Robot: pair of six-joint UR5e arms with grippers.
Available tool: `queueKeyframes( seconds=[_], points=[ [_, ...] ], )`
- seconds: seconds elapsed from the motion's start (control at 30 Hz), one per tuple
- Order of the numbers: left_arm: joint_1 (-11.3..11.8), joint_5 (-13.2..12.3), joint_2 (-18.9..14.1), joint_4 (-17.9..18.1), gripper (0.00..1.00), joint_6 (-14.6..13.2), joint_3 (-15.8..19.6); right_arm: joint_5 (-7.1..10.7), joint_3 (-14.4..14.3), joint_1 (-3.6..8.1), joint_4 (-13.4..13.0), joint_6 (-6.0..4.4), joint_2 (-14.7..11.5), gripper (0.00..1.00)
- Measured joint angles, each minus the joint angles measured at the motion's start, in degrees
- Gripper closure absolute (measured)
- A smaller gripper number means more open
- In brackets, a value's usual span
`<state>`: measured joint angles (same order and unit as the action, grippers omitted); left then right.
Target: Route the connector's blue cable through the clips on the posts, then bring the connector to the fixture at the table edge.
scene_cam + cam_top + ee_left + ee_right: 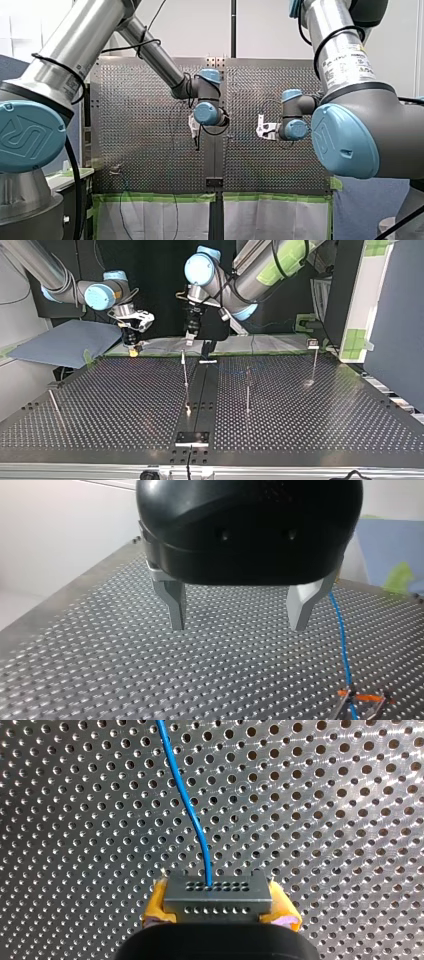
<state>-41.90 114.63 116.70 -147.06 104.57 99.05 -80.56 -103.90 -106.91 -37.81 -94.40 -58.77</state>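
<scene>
Right wrist view: connector (218,891) gripped inside my right pincer (220,907).

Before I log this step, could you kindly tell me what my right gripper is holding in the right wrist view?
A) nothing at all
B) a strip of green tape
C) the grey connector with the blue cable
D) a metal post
C: the grey connector sits clamped between the right gripper's yellow pads, with the blue cable running out of it over the perforated table.
</scene>
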Motion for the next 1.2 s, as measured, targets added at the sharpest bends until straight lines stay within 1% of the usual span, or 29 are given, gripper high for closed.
queueKeyframes(
  seconds=[0.17,0.4,0.5,0.77,1.0,1.2],
  points=[
    [0.3,0.0,-2.2,1.3,0.00,2.2,2.2,0.04,0.0,0.01,0.1,0.00,0.0,1.00],
    [0.1,-0.2,-5.6,4.5,0.00,5.6,5.6,0.05,0.0,0.00,0.2,-0.01,0.0,1.00],
    [0.1,-0.2,-6.9,5.8,0.00,6.5,6.9,0.05,0.0,-0.11,0.2,-0.02,0.0,1.00],
    [0.4,-0.2,-10.2,8.0,0.00,7.2,10.2,0.24,0.0,-0.27,0.2,-0.15,0.0,1.00],
    [0.6,-0.1,-13.3,11.0,0.00,9.1,13.3,0.57,0.0,-0.33,0.2,-0.18,0.0,1.00],
    [0.8,0.0,-16.0,12.8,0.00,9.2,16.0,0.65,0.0,-0.35,0.2,-0.18,0.0,1.00]
  ],
)
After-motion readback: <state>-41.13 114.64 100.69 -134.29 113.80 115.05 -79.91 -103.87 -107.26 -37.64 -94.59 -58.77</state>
